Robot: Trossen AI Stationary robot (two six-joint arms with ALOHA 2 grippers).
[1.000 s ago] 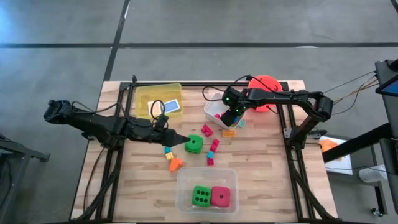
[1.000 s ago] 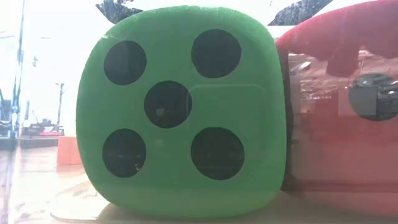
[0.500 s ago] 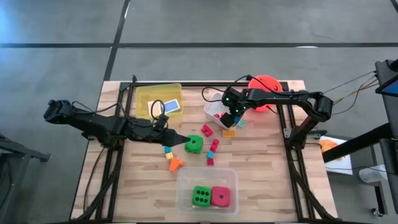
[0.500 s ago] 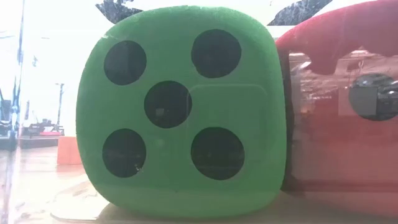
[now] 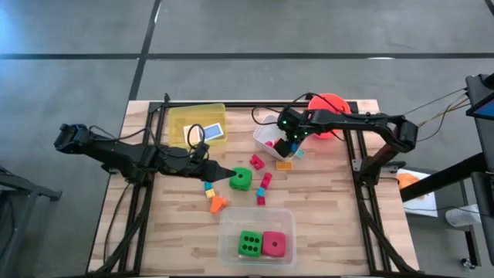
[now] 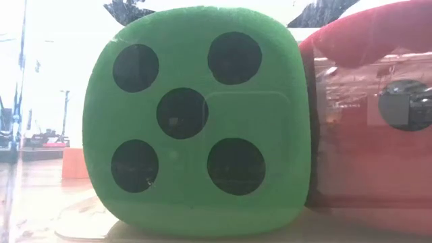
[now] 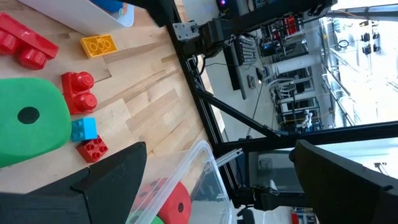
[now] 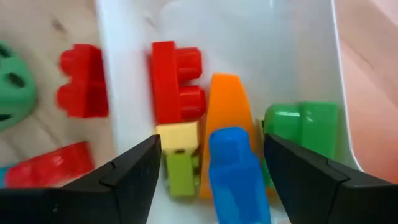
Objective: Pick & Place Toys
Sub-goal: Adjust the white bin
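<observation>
Dice sit nearest the front edge of the bench (image 5: 324, 232): a green die (image 5: 248, 244) and a pink die (image 5: 273, 244) side by side, touching, inside a clear tub (image 5: 256, 216). The low view is filled by that green die's five-dot face, with the pink one against it on one side.

Beyond the tub, loose toys lie on the wood: an orange block (image 5: 218, 204), a small blue and yellow block (image 5: 208, 187), a short line of red and blue blocks (image 5: 264, 188), and a second green die (image 5: 241, 179). The left hand (image 5: 225, 177) is held high over the bench just beside this die, its fingers spread wide with nothing between them; in the left wrist view the die shows near one finger, apart from it.

Farther back lie a red block (image 5: 256, 163) and a flat yellow brick (image 5: 284, 164). The right hand (image 5: 287, 146) hovers over the white tub (image 5: 262, 137), fingers parted and empty. Directly under it in the right wrist view lie a blue block (image 8: 233, 167), an orange wedge (image 8: 227, 102), a red block, a yellow-and-green piece and a green block (image 8: 305, 121).

At the back stand a yellow tub (image 5: 185, 120) holding a blue tile (image 5: 214, 132), and an orange bucket (image 5: 330, 103).
</observation>
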